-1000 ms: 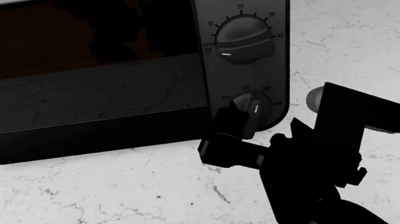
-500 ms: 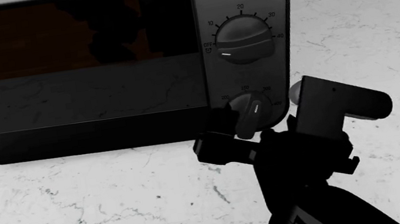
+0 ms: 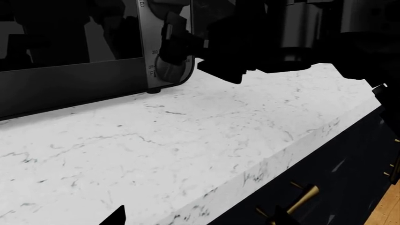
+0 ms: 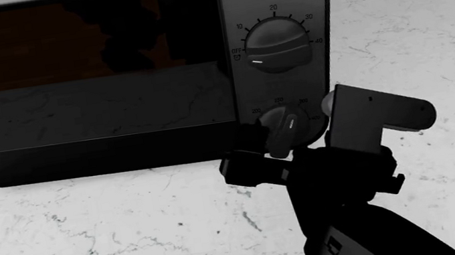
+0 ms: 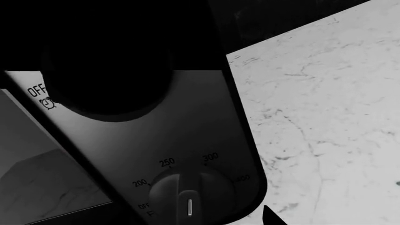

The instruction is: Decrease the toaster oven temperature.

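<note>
Three dials sit on the grey strip of the toaster oven (image 4: 99, 113), which stands toward the desk's (image 4: 91, 242) back edge. The right tool (image 4: 287, 133) straddles the lowest, temperature dial (image 4: 284, 124), its fingers open, not yet clasping it. Its mark points between the 250 and 300 numbers, so turning down seems barely begun. The left tool is barely seen.

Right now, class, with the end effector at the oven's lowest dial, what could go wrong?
1. The right end effector sits right at the temperature dial; its fingers aren't closed yet, so it may slip.
2. The timer dial sits just above: don't mistake it.
3. Turning toward 300 would raise heat.
</note>
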Robot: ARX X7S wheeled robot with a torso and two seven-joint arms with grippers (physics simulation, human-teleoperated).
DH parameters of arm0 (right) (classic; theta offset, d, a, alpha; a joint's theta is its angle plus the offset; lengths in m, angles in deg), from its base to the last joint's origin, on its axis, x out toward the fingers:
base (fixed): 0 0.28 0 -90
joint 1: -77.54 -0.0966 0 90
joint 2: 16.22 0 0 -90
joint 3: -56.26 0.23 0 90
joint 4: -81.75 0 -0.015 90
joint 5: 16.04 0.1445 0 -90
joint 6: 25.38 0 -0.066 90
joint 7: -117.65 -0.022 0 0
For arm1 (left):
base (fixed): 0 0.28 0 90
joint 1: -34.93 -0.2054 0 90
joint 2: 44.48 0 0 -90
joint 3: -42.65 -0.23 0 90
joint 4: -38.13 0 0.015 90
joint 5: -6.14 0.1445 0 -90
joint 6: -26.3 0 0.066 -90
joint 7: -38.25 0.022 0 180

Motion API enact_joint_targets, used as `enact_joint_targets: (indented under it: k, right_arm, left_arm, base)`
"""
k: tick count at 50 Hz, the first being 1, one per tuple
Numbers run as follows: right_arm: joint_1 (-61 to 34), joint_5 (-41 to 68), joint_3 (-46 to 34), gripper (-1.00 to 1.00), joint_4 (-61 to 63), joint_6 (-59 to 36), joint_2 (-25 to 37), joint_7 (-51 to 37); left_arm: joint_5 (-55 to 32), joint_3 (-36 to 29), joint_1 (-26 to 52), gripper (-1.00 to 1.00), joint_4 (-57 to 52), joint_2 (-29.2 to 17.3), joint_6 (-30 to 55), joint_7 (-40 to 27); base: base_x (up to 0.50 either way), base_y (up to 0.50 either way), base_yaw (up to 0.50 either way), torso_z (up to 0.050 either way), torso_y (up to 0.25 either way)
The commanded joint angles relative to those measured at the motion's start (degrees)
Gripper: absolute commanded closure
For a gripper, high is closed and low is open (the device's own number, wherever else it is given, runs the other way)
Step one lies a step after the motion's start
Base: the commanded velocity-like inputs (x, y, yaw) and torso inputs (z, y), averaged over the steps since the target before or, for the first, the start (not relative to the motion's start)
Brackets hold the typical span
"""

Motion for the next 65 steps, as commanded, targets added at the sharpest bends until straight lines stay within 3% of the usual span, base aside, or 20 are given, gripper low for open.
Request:
enact_joint_targets:
  k: [1, 5, 6, 23, 65]
  right_arm:
    - [-0.18, -0.96, 0.01, -1.00, -1.65, 1.27, -0.43, 1.01]
    - [-0.16, -0.48, 0.04, -1.00, -2.02, 1.52, -0.50, 1.23]
    - [-0.20, -1.01, -0.55, 1.00, -1.67, 1.46, -0.22, 0.99]
    - [-0.34, -1.02, -2.71, 1.00, -0.66, 1.10, 1.09, 0.94]
    - [-8.32, -10.76, -19.41, 1.00, -3.69, -5.57, 8.53, 2.68]
  left_arm:
    - [0.46, 0.56, 0.13, -1.00, 0.44, 0.56, -0.20, 0.54]
    - [0.44, 0.58, 0.07, -1.00, 0.65, 0.50, -0.52, 0.45]
    - [0.40, 0.60, 0.04, -1.00, 0.66, 0.47, -0.56, 0.43]
    - [0.16, 0.44, 0.31, -1.00, 0.85, 0.15, -0.76, 0.09]
    - [-0.40, -0.14, 0.76, -1.00, 0.79, -0.69, -0.68, -0.81]
  base:
    - [0.00, 0.00, 0.00, 0.000, 0.000]
    - [0.00, 0.00, 0.00, 0.000, 0.000]
    - [0.00, 0.00, 0.00, 0.000, 0.000]
    - [0.00, 0.00, 0.00, 0.000, 0.000]
    - [0.00, 0.00, 0.00, 0.000, 0.000]
